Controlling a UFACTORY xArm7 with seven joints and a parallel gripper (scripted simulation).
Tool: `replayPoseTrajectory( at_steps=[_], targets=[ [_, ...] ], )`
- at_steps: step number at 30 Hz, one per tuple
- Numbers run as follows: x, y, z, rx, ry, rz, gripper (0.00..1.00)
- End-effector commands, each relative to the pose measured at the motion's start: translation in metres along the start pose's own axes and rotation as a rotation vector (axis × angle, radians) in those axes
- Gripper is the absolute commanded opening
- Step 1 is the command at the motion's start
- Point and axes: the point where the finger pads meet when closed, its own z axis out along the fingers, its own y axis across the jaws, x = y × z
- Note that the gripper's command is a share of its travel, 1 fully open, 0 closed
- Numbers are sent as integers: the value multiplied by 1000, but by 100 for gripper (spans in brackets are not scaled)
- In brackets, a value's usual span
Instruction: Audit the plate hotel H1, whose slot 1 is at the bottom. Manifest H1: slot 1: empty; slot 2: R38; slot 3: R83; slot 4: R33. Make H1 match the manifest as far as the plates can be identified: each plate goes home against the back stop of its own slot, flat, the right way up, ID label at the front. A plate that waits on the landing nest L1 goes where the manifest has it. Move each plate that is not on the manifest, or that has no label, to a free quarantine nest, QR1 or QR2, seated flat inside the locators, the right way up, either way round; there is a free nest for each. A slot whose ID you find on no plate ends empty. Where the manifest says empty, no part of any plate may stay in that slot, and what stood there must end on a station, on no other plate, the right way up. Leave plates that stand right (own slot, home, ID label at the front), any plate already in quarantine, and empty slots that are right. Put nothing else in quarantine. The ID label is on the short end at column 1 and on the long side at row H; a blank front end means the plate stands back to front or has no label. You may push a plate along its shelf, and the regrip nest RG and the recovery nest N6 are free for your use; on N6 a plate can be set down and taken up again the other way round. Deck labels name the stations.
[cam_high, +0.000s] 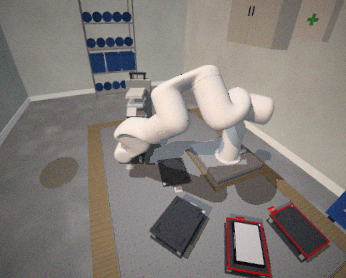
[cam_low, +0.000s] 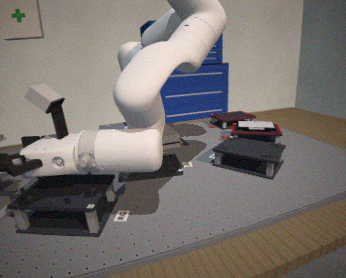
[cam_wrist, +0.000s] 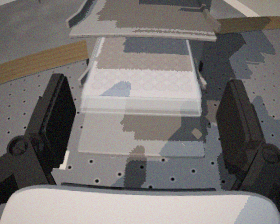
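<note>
The plate hotel H1 (cam_high: 137, 97) stands at the back of the mat, partly hidden by my arm. In the wrist view its shelves fill the middle, with an upper shelf (cam_wrist: 144, 23) overhead. A pale plate (cam_wrist: 143, 87) lies flat on a low shelf, straight ahead of my fingers. Its front end looks blank; I cannot read a label. My gripper (cam_wrist: 146, 93) is open and empty, level with that plate and a short way in front of it, one finger on each side. In the exterior view the gripper (cam_low: 11, 164) is at the far left edge.
A black nest (cam_high: 174, 171) lies beneath my forearm, and it also shows in the exterior view (cam_low: 60, 200). A dark nest (cam_high: 179, 223) is nearer the front. A red-edged quarantine nest holds a white plate (cam_high: 248, 243); the other red-edged nest (cam_high: 299, 229) is bare.
</note>
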Motion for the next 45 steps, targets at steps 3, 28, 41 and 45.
replayPoseTrajectory(
  at_steps=[3, 28, 41, 45],
  targets=[
    [2, -1, 0, -1, 0, 3, 100],
    [2, -1, -13, -1, 0, 3, 100],
    [2, -1, -31, -1, 0, 3, 100],
    [2, -1, -38, -1, 0, 3, 100]
  ],
)
